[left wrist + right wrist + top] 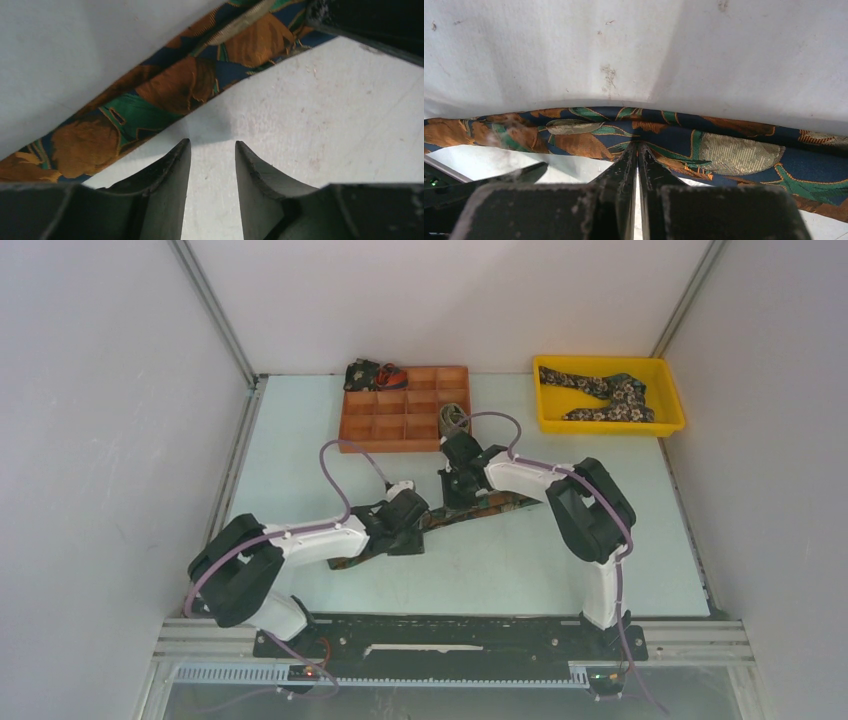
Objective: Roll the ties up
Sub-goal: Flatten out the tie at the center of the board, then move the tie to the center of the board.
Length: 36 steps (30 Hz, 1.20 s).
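A long tie [505, 504] with rust, green and navy leaves lies stretched slantwise on the table between both arms. My right gripper [458, 495] stands over its middle. In the right wrist view its jaws [638, 146] are shut, pinching the tie's [724, 150] near edge, where the fabric gathers at the tips. My left gripper [410, 530] hovers beside the tie further left. In the left wrist view it [212, 145] is open with only bare table between the fingers, and the tie [150, 100] runs just beyond the fingertips. A rolled tie [453, 418] sits in the orange tray.
The orange compartment tray [385, 428] stands at the back centre, with a dark bundled tie [372, 374] at its far left corner. A yellow bin [672, 390] at the back right holds a dark floral tie [605, 392]. Purple cables loop over both arms.
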Motion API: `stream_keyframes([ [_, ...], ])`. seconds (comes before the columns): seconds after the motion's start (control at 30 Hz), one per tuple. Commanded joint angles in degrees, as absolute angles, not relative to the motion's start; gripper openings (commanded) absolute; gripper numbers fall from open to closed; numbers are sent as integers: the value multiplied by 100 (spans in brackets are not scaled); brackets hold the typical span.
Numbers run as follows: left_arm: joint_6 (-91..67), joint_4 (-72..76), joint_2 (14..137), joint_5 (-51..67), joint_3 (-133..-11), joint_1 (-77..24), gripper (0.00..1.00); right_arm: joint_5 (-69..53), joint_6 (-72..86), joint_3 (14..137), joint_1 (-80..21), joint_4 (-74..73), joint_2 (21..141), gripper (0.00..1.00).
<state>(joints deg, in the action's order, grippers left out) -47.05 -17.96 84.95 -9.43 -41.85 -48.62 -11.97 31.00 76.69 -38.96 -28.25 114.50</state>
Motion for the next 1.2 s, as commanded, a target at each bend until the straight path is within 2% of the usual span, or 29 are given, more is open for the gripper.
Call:
stream_keyframes([
  [0.0, -4687, -2456, 8773, -1944, -4311, -4861, 44, -1207, 3047, 7448, -3860, -2768, 11232, 6],
  [0.53, -4215, -3499, 8734, -2879, -4926, -4815, 44, -791, 3329, 7106, -4188, -3145, 9927, 6],
  [0.7, -4458, -3562, 7783, -2783, -4565, -4931, 46, -222, 3296, 6992, -4031, -3278, 9413, 7],
  [0.83, -4551, -3762, 6601, -2795, -4230, -4937, 52, -79, 3237, 6724, -3572, -3266, 8998, 9],
  [0.97, -4517, -4100, 5527, -3139, -4061, -4929, 65, 0, 3190, 6468, -2884, -3313, 8700, 16],
  [1.0, -4474, -4136, 5285, -3210, -3997, -4918, 66, 0, 3209, 6420, -2671, -3330, 8635, 21],
  [1.07, -4315, -4149, 4882, -3282, -3922, -4871, 67, 0, 3303, 6295, -2249, -3360, 8530, 37],
  [1.17, -4090, -4140, 4367, -3334, -3783, -4811, 67, -78, 3421, 6035, -1549, -3235, 8400, 46],
])
